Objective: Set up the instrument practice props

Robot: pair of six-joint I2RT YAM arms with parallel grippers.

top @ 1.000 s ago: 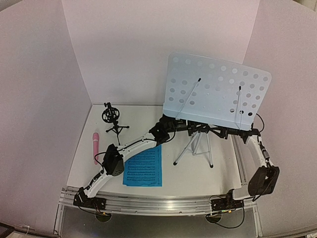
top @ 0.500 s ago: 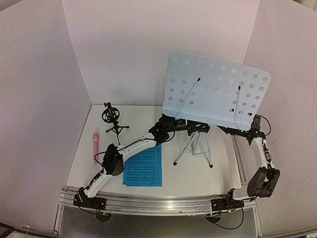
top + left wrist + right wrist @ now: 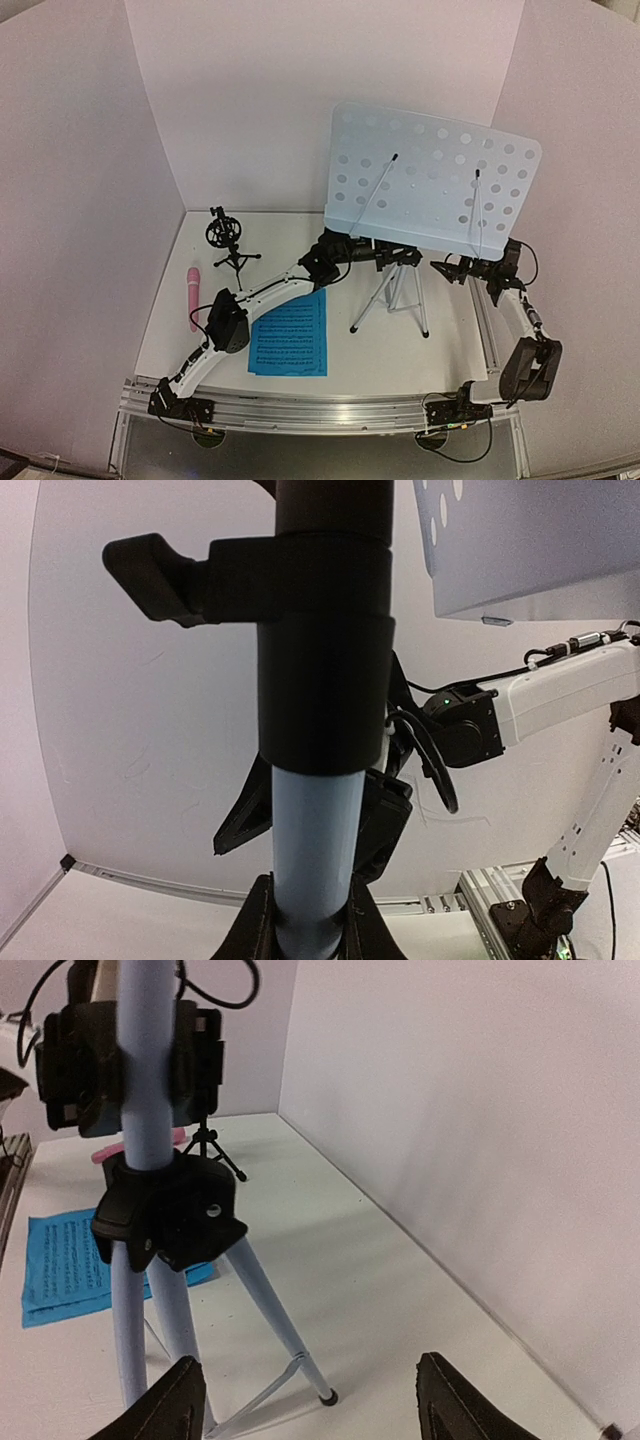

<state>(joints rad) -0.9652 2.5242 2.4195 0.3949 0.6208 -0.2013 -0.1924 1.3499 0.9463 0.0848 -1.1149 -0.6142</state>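
The pale-blue perforated music stand (image 3: 432, 178) stands upright on its tripod legs (image 3: 392, 300) at mid table. My left gripper (image 3: 396, 257) is shut on the stand's pale-blue pole (image 3: 312, 860), just below its black collar (image 3: 320, 680). My right gripper (image 3: 445, 268) is open and empty, a little to the right of the pole; in its own view the pole (image 3: 148, 1060) and the tripod hub (image 3: 175, 1215) lie ahead of the gripper (image 3: 310, 1405). Blue sheet-music pages (image 3: 290, 335) lie flat at front left. The pink microphone (image 3: 193, 296) lies by the left wall. The black mic mount (image 3: 228, 240) stands at back left.
White walls close in the table on the left, back and right. The aluminium rail (image 3: 330, 412) with both arm bases runs along the near edge. The right wall (image 3: 480, 1140) is close beside the right gripper.
My right gripper has drawn back to the right, away from the stand's pole, and now stands open. The stand's desk has shifted slightly to the left. The left gripper keeps its hold.
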